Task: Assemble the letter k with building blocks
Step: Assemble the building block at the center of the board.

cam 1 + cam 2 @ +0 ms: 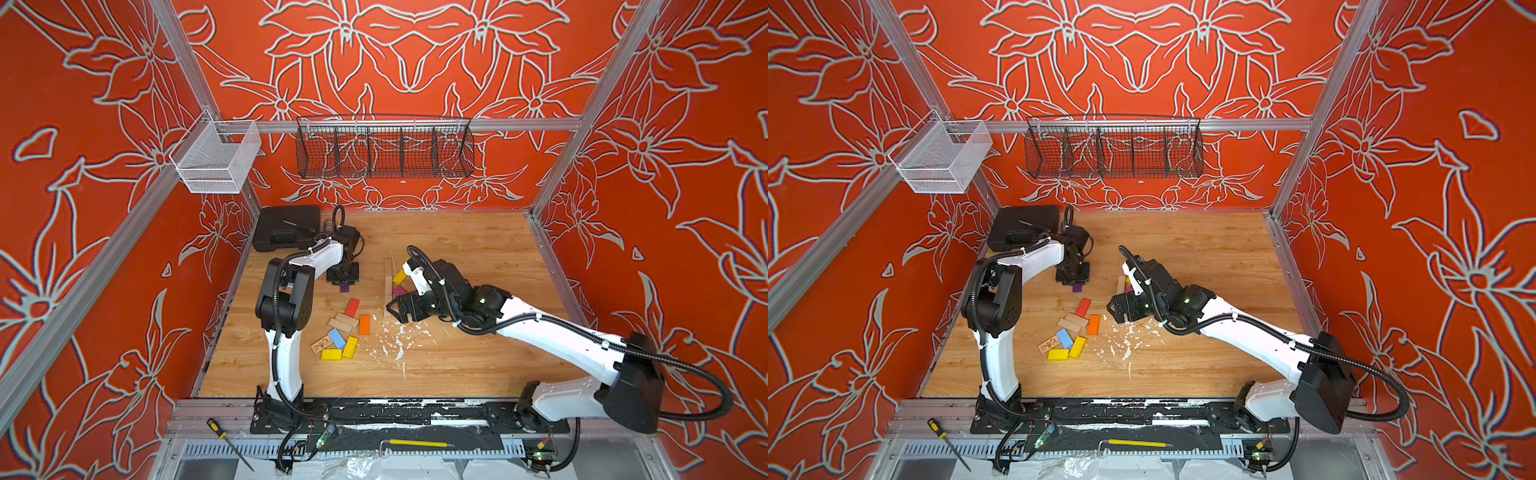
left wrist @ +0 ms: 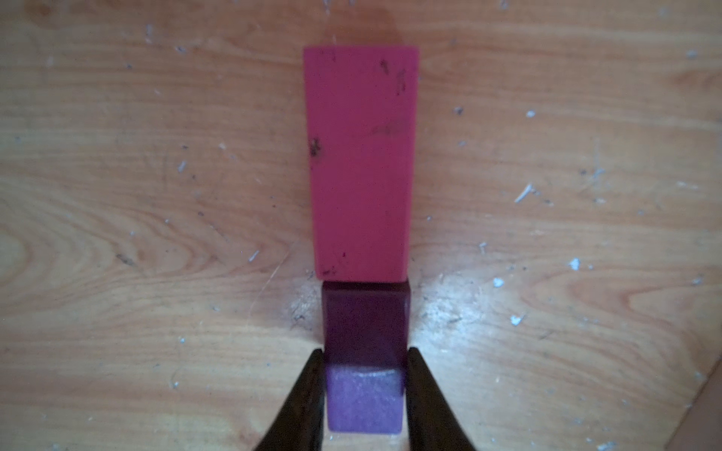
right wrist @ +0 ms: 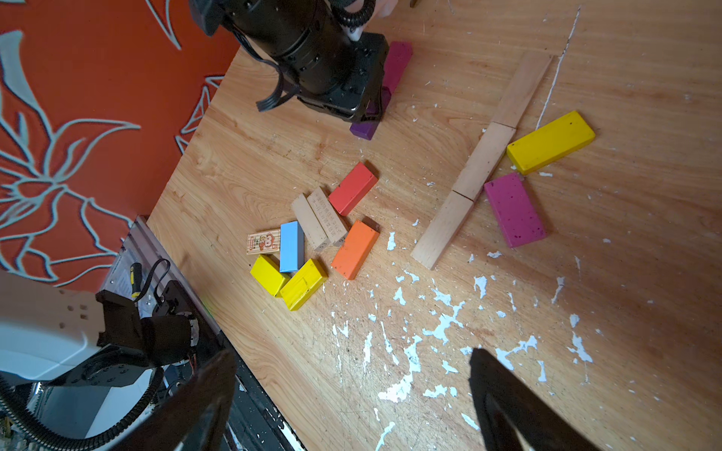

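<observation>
One wood-grain worktop (image 1: 478, 241) carries all parts. Near its centre, three plain rectangular wooden planks (image 3: 482, 162) lie end to end as the stem. In the left half, well apart from the stem, a magenta painted wooden block (image 2: 361, 164) lies flat, and a purple painted wooden block (image 2: 365, 398) butts against its short end. The left gripper (image 2: 365, 350) is clamped across the purple block's narrow width, about mid-length. The right gripper (image 3: 351, 359) hangs spread wide and empty. Judgement: the purple block is light, rigid and smooth-painted. Hold its long side faces, since a grip near one end may let it pivot.
</observation>
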`<state>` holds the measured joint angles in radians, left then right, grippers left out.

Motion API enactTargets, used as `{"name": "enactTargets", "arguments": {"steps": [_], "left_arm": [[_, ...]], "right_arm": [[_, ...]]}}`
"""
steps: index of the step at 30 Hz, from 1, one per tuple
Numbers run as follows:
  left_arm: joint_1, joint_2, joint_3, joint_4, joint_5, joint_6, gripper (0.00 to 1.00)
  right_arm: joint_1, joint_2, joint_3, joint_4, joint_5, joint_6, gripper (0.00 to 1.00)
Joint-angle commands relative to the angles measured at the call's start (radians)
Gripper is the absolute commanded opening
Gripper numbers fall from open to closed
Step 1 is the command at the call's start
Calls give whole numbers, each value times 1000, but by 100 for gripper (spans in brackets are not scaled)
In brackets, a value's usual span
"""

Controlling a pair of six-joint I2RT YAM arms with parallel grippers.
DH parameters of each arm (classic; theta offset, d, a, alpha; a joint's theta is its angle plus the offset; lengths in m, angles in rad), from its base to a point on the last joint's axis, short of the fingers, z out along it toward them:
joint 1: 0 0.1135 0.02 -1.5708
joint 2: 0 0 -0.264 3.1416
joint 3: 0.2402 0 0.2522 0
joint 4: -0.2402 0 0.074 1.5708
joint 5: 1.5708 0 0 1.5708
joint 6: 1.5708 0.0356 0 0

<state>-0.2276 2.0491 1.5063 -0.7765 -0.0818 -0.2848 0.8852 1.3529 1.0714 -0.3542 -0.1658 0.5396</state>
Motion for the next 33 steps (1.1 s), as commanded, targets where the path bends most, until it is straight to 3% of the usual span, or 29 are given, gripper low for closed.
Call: {"name": "enactTargets", "arguments": {"steps": [1,11,26,33], "left_arm": [[8,32,11,-26,-10,4,32],[10,39,15,-29,-16,8,39],[11,39,25,-26,2,10,39],[10,-18,-8,14,43,0,62]], "right_arm": [[3,13,40,0,-10,3,95],[4,33,50,1,-18,5,95],[3,39,50,7,-26,14,95],[3,28,57,-18,50,34,95]]}}
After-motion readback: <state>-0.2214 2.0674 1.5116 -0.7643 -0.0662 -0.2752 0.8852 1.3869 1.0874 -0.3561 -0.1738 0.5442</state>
